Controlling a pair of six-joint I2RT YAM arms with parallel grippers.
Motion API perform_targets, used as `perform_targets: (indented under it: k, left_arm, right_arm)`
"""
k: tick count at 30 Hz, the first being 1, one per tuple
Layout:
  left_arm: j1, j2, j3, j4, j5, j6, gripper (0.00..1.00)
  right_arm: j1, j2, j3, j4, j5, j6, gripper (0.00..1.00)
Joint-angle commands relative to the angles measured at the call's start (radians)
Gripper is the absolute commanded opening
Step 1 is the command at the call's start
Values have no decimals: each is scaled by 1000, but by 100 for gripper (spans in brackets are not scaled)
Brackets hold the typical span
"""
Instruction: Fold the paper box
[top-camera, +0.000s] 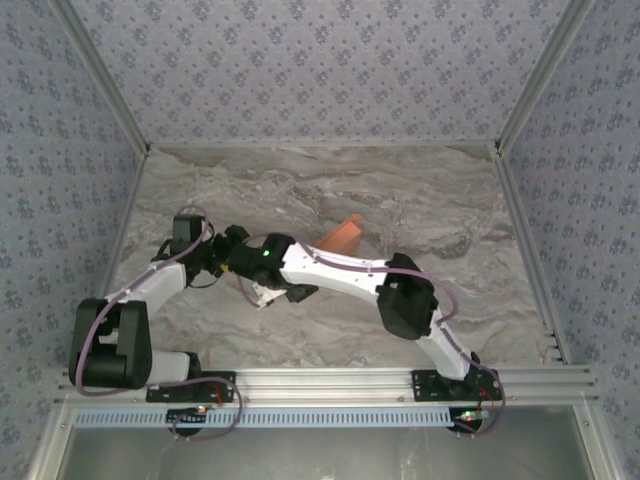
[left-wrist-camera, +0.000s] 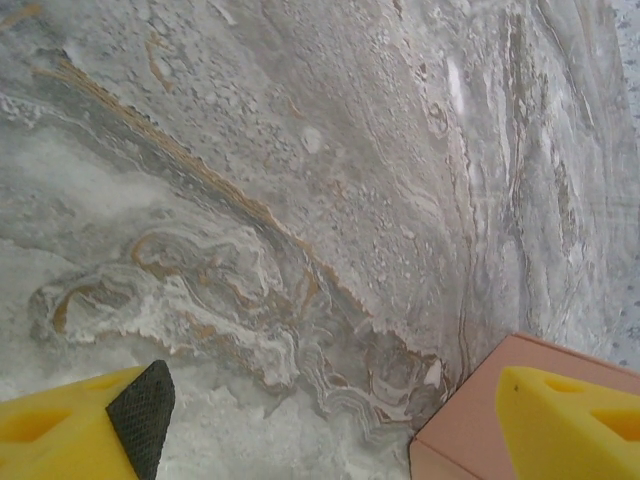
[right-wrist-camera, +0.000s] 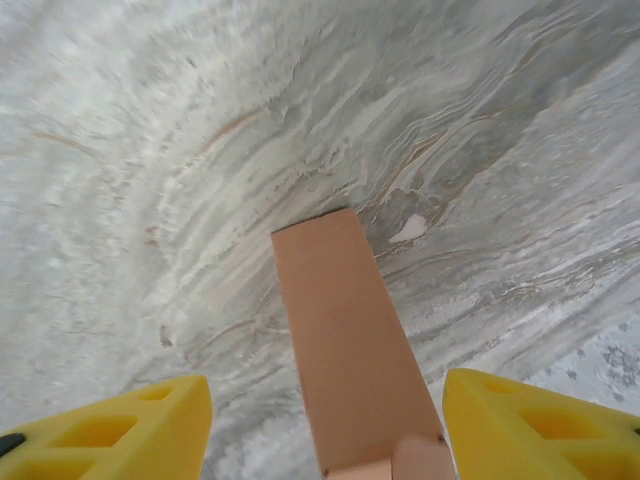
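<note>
The paper box (right-wrist-camera: 345, 340) looks closed up into a slim salmon carton. It lies on the marble table (top-camera: 450, 200) near its middle, just beyond the right forearm (top-camera: 340, 272) in the overhead view.

Your right gripper (right-wrist-camera: 328, 385) moves above the table with the jaws apart and the box below and beyond them, so nothing holds it. Your left gripper (left-wrist-camera: 330, 400) stands wide too, with bare table between its jaws and a corner of the paper box just beside one yellow finger (left-wrist-camera: 570, 420).

Watch that finger. A small sideways move would likely nudge the light carton and skid it along the table. If you close the right jaws hard on it, the thin walls may buckle. The end tab (right-wrist-camera: 420, 462) looks not quite flush and could spring open. Overhead, both arms crowd together, so moving one carelessly risks knocking the other.
</note>
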Motion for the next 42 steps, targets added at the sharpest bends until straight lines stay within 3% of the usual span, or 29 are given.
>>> perform_targets:
  k: [1, 6, 9, 13, 16, 19, 24, 30, 42]
  left_arm:
    - [-29, -53, 52, -94, -46, 66, 86]
    - [-86, -117, 80, -137, -53, 112, 85]
    - [-163, -146, 118, -152, -51, 149, 83]
    - [-320, -123, 219, -241, -134, 226, 82]
    - [-407, -86, 281, -286, -135, 330, 82]
    - [-475, -51, 306, -289, -153, 439, 82]
    - [-530, 19, 319, -244, -182, 492, 85]
    - [-530, 30, 281, -141, -155, 427, 84]
    - [-514, -34, 234, -159, -186, 402, 84]
  right_arm:
    - [-1, -149, -6, 50, -232, 16, 66]
    - [-103, -350, -99, 238, -490, 165, 66]
    - [-285, -424, -111, 256, -669, 308, 81]
    - [-498, -490, -254, 347, -645, 355, 79]
    - [-654, -493, -319, 374, -748, 367, 77]
    - [-737, -467, -358, 353, -801, 292, 77]
    - [-757, -375, -376, 344, -719, 144, 77]
    - [-756, -297, -320, 339, -751, 107, 71]
    - [-738, -290, -333, 355, -753, 143, 34]
